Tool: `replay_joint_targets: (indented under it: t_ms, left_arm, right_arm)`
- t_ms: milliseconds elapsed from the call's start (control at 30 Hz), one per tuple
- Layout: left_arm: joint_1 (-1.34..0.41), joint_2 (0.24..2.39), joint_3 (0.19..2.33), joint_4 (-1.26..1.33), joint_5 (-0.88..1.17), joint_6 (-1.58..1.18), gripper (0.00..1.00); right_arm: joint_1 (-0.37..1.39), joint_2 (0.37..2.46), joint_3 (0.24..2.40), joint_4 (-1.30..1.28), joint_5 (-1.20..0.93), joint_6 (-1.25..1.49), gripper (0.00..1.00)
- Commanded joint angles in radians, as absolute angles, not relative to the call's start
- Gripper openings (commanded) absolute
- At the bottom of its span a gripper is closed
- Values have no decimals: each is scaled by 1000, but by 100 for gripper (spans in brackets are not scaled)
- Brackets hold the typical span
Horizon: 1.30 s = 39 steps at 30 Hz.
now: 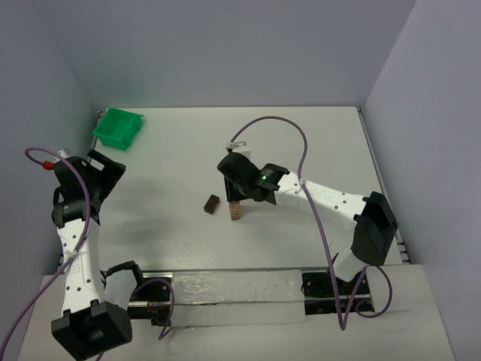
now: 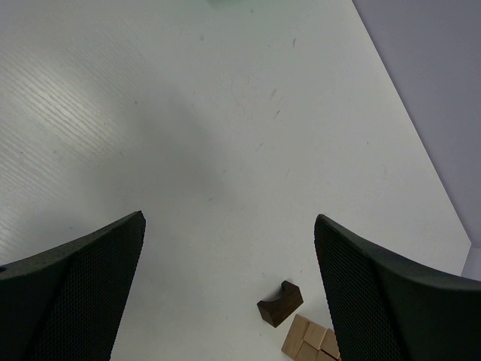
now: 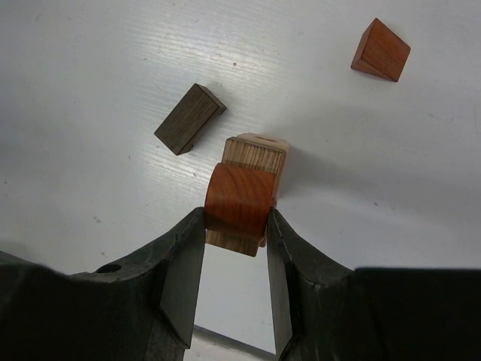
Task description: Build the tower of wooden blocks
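My right gripper (image 3: 236,216) is shut on a reddish-brown rounded block (image 3: 239,197) and holds it on top of a light tan block (image 3: 256,153) of the tower (image 1: 235,211). In the top view the right gripper (image 1: 237,189) hangs right over that short stack. A dark brown cuboid (image 3: 189,119) lies just left of the tower and also shows in the top view (image 1: 211,204). A reddish wedge (image 3: 380,50) lies further off. My left gripper (image 2: 229,222) is open and empty; ahead of it lie a dark brown notched block (image 2: 280,302) and several tan blocks (image 2: 310,339) packed together.
A green plastic bin (image 1: 118,126) stands at the back left corner of the white table (image 1: 301,143). Grey walls close in the left, back and right sides. The left arm (image 1: 75,226) stays near the left edge.
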State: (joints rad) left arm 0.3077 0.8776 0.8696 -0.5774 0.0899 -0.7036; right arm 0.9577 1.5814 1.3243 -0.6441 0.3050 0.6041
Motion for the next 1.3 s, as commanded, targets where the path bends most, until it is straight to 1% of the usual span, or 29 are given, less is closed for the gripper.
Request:
replay_joint_targets:
  t_ms: [0,33,333,400,500,567,600,700,800,900,933,1033,1067,1133,1200,1233,1267]
  left_arm:
    - [313,864,870,-529,109,-713,99]
    - [313,864,870,-529,109,-713,99]
    - [313,864,868,-528,110,-713,99]
    - [314,864,869,-528,110,-712,99]
    - [313,864,870,-529,112,-712,99]
    - [313,865,871,-529,112,-710,99]
    - [314,865,871,-529,112,-710,99]
    - [313,864,871,-528,115,-709,99]
    - [313,865,868,-523,122,-698,99]
    - [313,866,862,-500,170,-658,99]
    - [313,871,861,-487,217,-623,99]
    - [314,893,839,-418,463,-372,99]
    - [313,909,829,-408,637,-297,99]
    - [311,923,808,-410,854,22,84]
    - [308,928,791,-456,1009,266,85]
    - [297,944,778,-491,1092,390,90]
    - [284,968,776,-602,1120,683,93]
  right_arm:
    - [952,1599,1365,-626,315,598,33]
    - [952,1600,1365,-626,314,598,34]
    - [952,1600,1370,-629,318,598,36]
    - [952,1600,1370,-628,321,599,38]
    - [952,1600,1370,-628,320,598,47]
    - [951,1600,1370,-627,319,600,51]
    - [951,1600,1369,-629,319,600,51]
    - [953,1598,1367,-627,316,600,63]
    - [953,1595,1364,-626,313,598,72]
    - [953,1588,1368,-624,309,591,77]
    - [953,1584,1371,-622,307,586,80]
    - [952,1568,1382,-611,308,559,83]
    - [951,1559,1391,-603,305,538,84]
    - [945,1548,1407,-595,302,508,86]
    - [932,1537,1422,-589,290,483,89]
    - [911,1525,1437,-584,270,460,90]
    - [902,1511,1451,-575,247,430,93]
